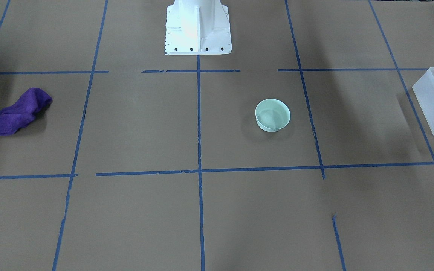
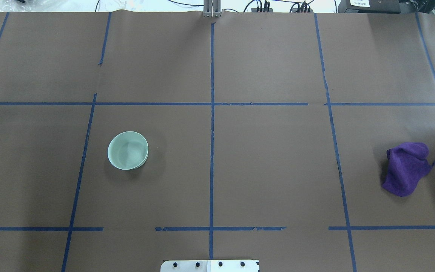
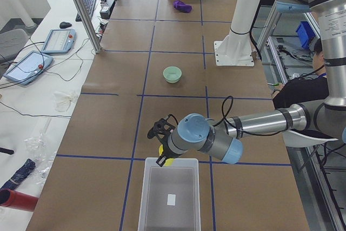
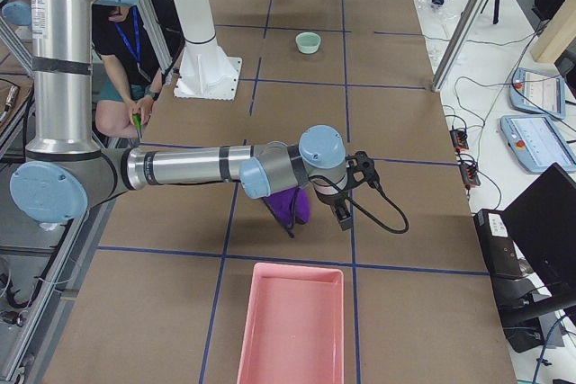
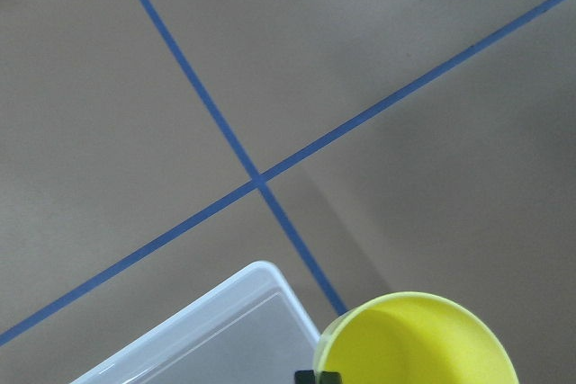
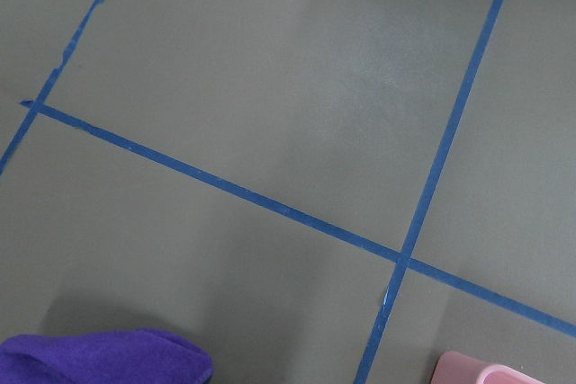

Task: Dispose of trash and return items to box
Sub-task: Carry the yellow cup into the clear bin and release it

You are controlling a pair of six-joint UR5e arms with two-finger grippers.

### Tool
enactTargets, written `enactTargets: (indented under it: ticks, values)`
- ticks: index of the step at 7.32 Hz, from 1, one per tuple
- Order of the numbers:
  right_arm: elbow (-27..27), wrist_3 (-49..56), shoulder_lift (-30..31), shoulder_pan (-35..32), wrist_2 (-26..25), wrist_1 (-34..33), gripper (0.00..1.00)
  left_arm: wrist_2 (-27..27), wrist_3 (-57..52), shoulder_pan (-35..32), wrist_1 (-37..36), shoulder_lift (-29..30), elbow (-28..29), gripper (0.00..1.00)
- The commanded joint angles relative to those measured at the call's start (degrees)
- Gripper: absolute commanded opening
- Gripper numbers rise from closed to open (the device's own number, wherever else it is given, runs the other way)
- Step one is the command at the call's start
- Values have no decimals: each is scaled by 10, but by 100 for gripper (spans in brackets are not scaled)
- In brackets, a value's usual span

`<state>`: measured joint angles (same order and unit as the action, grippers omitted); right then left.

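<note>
The yellow cup (image 5: 418,343) is pinched at its rim by the left hand (image 3: 161,149); a dark fingertip is seen against the cup's near edge at the bottom of the left wrist view. The cup is held over the far corner of the frosted box (image 3: 181,182), low in the centre of the exterior left view. At the right edge of the front-facing view, a sliver of yellow is seen over the same box. The mint-green bowl (image 2: 128,150) is seen upright on the bench (image 2: 270,166), in the left half of the overhead view, well apart from the box. The purple cloth (image 2: 406,168) is found crumpled at the right of that view. The right hand (image 4: 346,188) is seen just beside the cloth in the exterior right view, with a pink tray (image 4: 292,330) below it in the frame; whether its fingers are spread or pressed together cannot be told
</note>
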<state>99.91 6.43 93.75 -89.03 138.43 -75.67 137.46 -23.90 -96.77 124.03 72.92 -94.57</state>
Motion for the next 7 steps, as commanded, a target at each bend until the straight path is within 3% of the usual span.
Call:
enactTargets:
  ticks: [1, 3, 7]
  values:
    - [0, 0, -1, 0, 0, 0, 100, -1, -16, -12, 47, -8, 64, 0]
    - [-2, 0, -2, 0, -1, 0, 100, 2, 72, -6, 135, -14, 95, 0]
    - [-8, 0, -1, 0, -1, 0, 100, 3, 69, 66, 137, -19, 108, 0]
